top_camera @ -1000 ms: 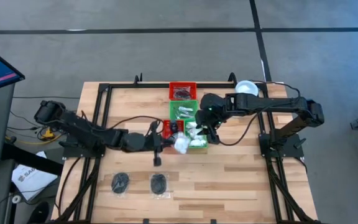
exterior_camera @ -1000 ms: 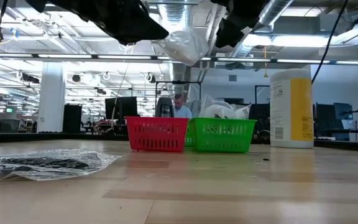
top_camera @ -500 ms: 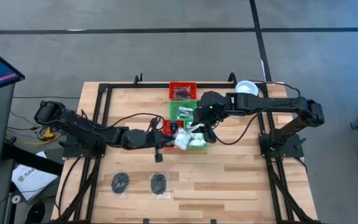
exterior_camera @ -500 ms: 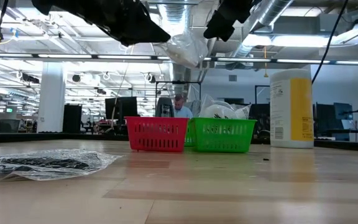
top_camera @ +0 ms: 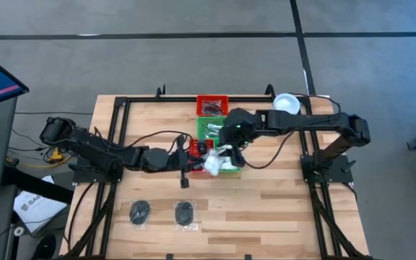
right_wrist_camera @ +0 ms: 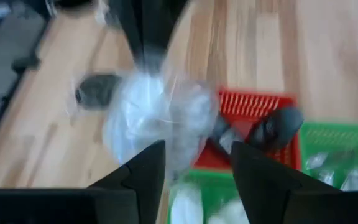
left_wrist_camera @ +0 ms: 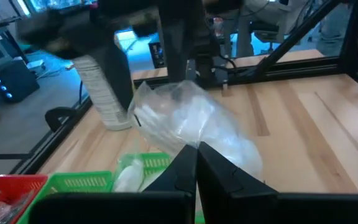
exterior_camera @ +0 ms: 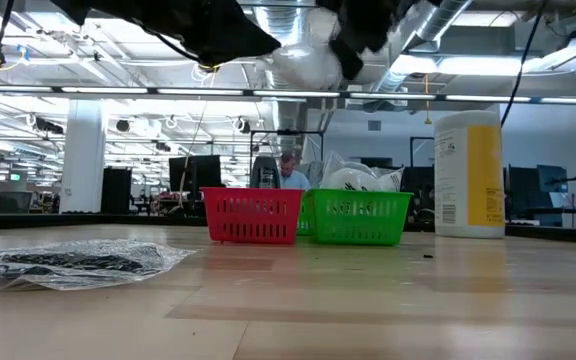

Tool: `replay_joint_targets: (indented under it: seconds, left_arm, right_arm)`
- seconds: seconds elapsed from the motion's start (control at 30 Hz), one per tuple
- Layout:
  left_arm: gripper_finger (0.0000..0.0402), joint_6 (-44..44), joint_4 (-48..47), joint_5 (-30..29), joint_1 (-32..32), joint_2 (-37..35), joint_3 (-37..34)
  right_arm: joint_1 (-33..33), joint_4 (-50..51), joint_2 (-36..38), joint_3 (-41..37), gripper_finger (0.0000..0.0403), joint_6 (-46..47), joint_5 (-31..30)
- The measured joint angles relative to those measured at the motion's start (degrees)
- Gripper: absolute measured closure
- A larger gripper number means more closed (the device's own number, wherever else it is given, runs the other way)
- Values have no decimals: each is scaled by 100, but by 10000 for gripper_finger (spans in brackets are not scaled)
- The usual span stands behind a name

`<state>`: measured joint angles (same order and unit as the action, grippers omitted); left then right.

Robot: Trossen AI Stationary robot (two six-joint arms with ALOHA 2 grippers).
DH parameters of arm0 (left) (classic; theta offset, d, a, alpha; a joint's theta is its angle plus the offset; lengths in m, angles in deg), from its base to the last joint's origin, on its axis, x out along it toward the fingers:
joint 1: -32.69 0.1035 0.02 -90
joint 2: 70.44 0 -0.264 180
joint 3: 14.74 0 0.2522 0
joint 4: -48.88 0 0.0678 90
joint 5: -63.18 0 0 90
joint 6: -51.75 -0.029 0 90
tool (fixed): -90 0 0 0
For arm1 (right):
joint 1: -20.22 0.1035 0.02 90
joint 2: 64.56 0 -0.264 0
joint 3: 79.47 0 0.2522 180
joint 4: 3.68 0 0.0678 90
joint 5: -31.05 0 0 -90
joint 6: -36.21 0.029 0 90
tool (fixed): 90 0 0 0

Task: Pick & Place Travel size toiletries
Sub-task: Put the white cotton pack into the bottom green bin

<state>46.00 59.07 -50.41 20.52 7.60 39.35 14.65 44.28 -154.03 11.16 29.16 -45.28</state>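
A clear packet of white puffy lumps [top_camera: 212, 165] [exterior_camera: 306, 62] [left_wrist_camera: 191, 121] [right_wrist_camera: 157, 115] is held in the air over the near red tray [top_camera: 196, 149] and the near green tray [top_camera: 230, 167]. My left gripper [top_camera: 200, 160] [left_wrist_camera: 196, 147] reaches in from the table's left and is shut on it. My right gripper [top_camera: 231, 150] [right_wrist_camera: 194, 147] is open, just right of and behind the packet, its fingers standing either side of the packet's far end. Two clear packets with dark discs [top_camera: 140, 211] [top_camera: 185, 213] lie flat near the table's near edge. My left gripper pinches the packet's clear film edge [left_wrist_camera: 190, 140] between its two fingers, coming level from the table's left. The packet is lifted clear and stands out beyond the fingertips, its puffy part away from them. My right gripper: I cannot tell whether its fingers [exterior_camera: 353, 50] touch the packet.
Farther back sit another green tray [top_camera: 213, 128] with pale packets and a red tray [top_camera: 212, 106] with dark ones. A yellow canister with a white lid [top_camera: 286, 102] [exterior_camera: 468, 172] stands at the far right. Black frame rails run along both table sides. Bare wood lies to the near right.
My right gripper has moved toward the table's left, from a little clear of the packet to right against it, staying open. My left gripper has kept its hold, and the packet has risen slightly.
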Motion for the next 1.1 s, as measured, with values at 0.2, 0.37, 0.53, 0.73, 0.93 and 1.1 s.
replay_joint_targets:
  seconds: [0.2,0.37,0.53,0.73,0.93,1.1]
  left_arm:
    - [401,-3,-30,-1,161,0,3]
    - [401,-3,-246,12,303,2,3]
    - [401,-49,-264,94,365,2,3]
    - [401,-263,-249,93,365,2,3]
    - [401,-440,-254,34,363,2,3]
    - [401,-486,-256,-64,363,2,3]
  right_arm:
    - [2,377,-469,-34,203,-324,-4]
    - [-23,586,-596,-36,199,-392,-4]
    - [-54,609,-573,-23,208,-407,0]
    - [-132,615,-529,-23,213,-477,0]
    - [-135,574,-529,-23,214,-494,0]
    - [-109,578,-529,-23,213,-447,0]
